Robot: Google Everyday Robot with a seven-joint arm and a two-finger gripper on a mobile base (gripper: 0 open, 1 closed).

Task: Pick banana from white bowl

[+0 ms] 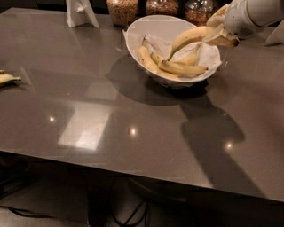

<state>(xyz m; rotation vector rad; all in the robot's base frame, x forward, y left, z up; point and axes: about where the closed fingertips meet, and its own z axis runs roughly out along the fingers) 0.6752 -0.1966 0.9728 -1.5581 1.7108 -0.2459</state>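
Note:
The white bowl (137, 33) with a crumpled paper liner stands at the back middle of the dark table. My gripper (220, 31) is over the bowl's right rim, shut on one end of the long arched yellow banana (188, 37). That banana hangs lifted above the bowl, its thin stem end pointing down to the left. Several shorter yellow bananas (177, 68) still lie inside the bowl.
Three glass jars of grain (122, 9) stand behind the bowl. A white stand (80, 13) is at the back left. A small greenish banana piece (6, 79) lies at the table's left edge. The table's front edge (133, 170) runs across the lower part.

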